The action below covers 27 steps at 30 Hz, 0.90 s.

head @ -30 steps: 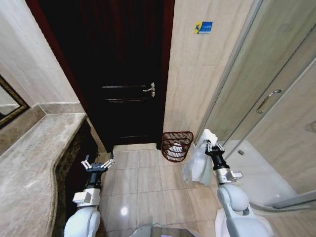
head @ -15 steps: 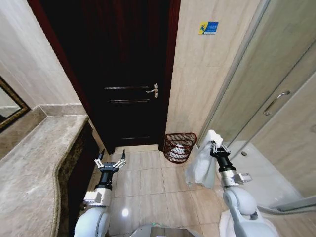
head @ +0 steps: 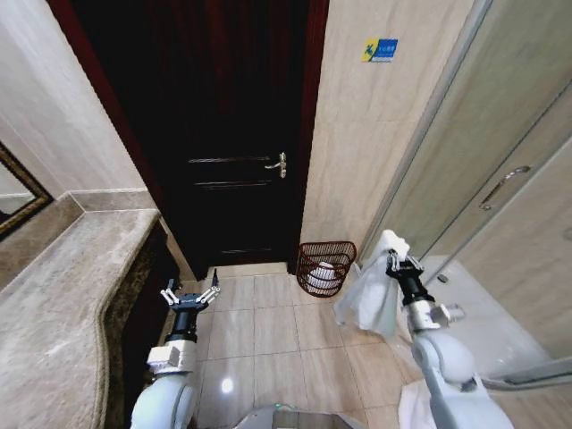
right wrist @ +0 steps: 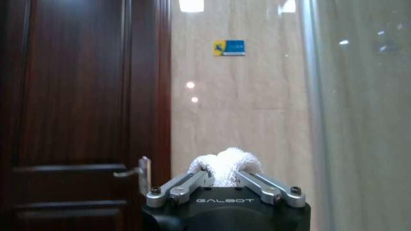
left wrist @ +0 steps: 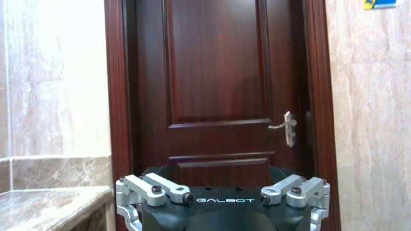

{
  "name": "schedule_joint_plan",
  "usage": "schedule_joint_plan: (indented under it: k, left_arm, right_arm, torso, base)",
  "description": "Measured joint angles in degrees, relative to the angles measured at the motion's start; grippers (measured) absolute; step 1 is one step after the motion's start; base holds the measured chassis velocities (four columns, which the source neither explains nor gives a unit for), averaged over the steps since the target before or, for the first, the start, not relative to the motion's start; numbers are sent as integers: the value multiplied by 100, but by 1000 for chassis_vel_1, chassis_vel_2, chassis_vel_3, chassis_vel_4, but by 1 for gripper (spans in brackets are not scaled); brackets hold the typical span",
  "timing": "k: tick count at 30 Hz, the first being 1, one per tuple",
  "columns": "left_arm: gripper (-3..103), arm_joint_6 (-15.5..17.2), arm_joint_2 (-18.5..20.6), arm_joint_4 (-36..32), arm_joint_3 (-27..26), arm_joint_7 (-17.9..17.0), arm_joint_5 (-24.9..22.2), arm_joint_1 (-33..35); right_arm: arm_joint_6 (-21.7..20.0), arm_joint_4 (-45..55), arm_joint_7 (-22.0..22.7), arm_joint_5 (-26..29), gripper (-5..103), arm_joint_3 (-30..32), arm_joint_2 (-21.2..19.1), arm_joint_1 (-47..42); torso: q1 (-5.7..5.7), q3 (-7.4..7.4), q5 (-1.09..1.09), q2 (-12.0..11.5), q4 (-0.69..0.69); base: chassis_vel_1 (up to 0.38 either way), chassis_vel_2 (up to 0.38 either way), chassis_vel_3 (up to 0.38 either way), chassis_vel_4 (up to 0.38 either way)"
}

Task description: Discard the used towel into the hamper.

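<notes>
The robot stands on a tiled floor (head: 259, 331) in a bathroom, facing a dark wooden door (head: 214, 134) with a metal handle (head: 279, 164).

The right end effector (head: 399, 261) is held up at about 4 o'clock in the head view. Its fingers are pressed tight on a white towel (head: 371, 295). The top of the towel pokes out above the fingers in a little bump, and the rest hangs down in a loose fold beside the arm. In the right wrist view the fluffy tip of the towel (right wrist: 224, 163) sits pinched between the two metal fingers (right wrist: 183, 185) of the end effector (right wrist: 224, 179).

The hamper (head: 325, 266) sits on the floor against the tan wall (head: 375, 143), just right of the door, at about 5 o'clock from the middle of the head view. It is a small round basket of dark red-brown wire, wider at the top. Something white lies inside it. The hanging towel is near the hamper, a bit to its right and nearer the robot, but not touching it.

The left end effector (head: 189, 296) is held low at about 7 o'clock, over the floor beside the stone table (head: 63, 286). Its fingers are spread wide and hold nothing. In the left wrist view the end effector (left wrist: 222, 191) points at the door.

A small blue and yellow sign (head: 380, 49) is stuck high on the wall. A glass shower door (head: 500, 179) stands on the right.
</notes>
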Motion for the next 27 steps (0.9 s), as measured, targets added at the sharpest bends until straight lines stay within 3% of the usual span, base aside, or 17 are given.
schedule_joint_plan:
  k: [4, 8, 15, 27]
  left_arm:
    - [100, -58, -31, 121, -94, -13, -38, 43]
    - [100, -76, -32, 150, -161, -22, -86, 54]
    - [100, -147, -75, 58, -296, -26, -190, 151]
    - [100, -308, -146, -2, -619, -1, -463, 248]
  right_arm:
    - [-689, 287, 317, 432, 4, -329, -378, 723]
    - [-941, 348, 483, 689, 4, -498, -632, 1331]
    - [-1315, 127, 857, 1263, 4, -753, -1188, 2680]
    - [-1599, -570, 1051, 1820, 4, -1194, -1889, 4521]
  torso:
    - [0, 0, 0, 0, 0]
    - [0, 0, 0, 0, -1]
    - [1, 1, 2, 0, 0]
    - [1, 0, 2, 0, -1]
  base:
    - [0, 0, 0, 0]
    - [0, 0, 0, 0]
    - [0, 0, 0, 0]
    - [0, 0, 0, 0]
